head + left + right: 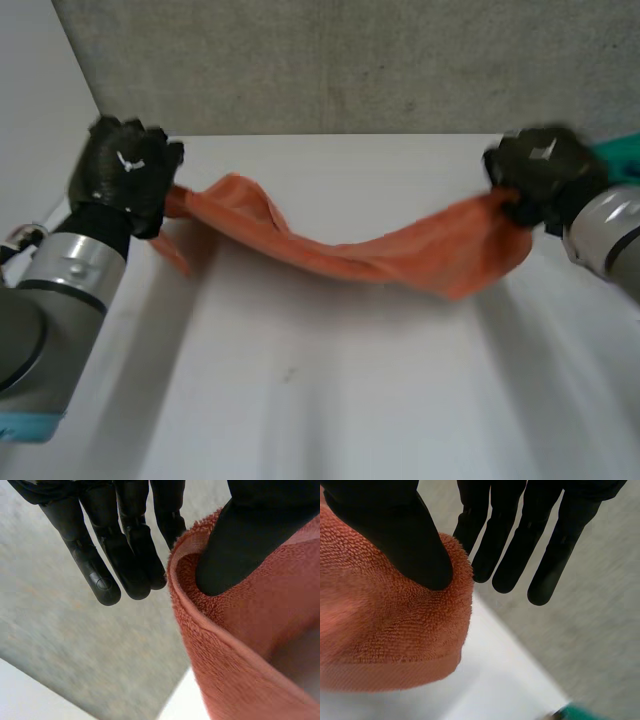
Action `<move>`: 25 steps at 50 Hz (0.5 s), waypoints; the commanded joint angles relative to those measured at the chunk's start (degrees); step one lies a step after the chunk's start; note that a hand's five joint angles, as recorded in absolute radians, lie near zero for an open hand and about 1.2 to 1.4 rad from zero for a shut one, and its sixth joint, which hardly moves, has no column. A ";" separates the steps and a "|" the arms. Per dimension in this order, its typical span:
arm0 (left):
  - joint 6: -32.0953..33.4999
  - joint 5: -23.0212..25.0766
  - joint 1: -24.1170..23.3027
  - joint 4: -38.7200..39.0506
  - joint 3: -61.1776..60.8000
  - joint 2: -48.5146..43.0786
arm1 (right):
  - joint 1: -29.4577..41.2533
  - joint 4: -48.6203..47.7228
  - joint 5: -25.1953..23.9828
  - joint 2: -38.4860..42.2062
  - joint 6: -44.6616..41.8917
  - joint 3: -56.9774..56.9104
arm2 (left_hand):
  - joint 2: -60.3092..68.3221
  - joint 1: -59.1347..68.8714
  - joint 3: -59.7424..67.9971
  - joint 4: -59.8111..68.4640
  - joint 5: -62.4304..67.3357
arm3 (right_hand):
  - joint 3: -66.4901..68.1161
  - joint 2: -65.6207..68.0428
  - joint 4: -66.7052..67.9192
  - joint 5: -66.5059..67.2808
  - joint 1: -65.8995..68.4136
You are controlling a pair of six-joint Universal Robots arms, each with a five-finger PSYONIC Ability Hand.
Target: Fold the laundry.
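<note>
- Black left robot hand (125,170): upper left of the frame. Its thumb is clamped on one end of the towel, pinning the edge against straight fingers (100,565).
- Orange terry-cloth towel (330,255): strung across the middle of the frame between both hands as a sagging, twisted band. A loose corner hangs below the left robot hand. Contact with the white counter (330,410) cannot be told.
- Black right robot hand (540,175): upper right of the frame. Its thumb is pressed onto the towel's other end, pinching it beside straight fingers (515,555).
- Teal object (622,155): far right edge, beside the right robot hand. Its kind is unclear.
</note>
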 commanded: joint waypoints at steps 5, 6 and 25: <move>-4.69 0.50 -3.25 -7.03 -2.53 2.70 | -1.81 0.08 0.24 14.08 10.87 -18.62 | 11.53 13.74 11.94 11.30 13.39 | 11.86 12.55 11.33 14.00 15.91; -4.86 0.50 -3.69 -7.47 -2.70 2.08 | -1.89 0.08 1.12 16.46 11.57 -20.46 | 11.53 13.74 11.94 11.30 13.39 | 11.86 12.55 11.33 14.00 15.91; -5.13 -0.81 -9.05 -13.53 1.42 -6.98 | -0.40 6.40 16.78 30.39 18.62 -36.05 | 11.53 13.74 11.94 11.30 13.39 | -58.14 -57.45 -58.67 -56.00 -54.09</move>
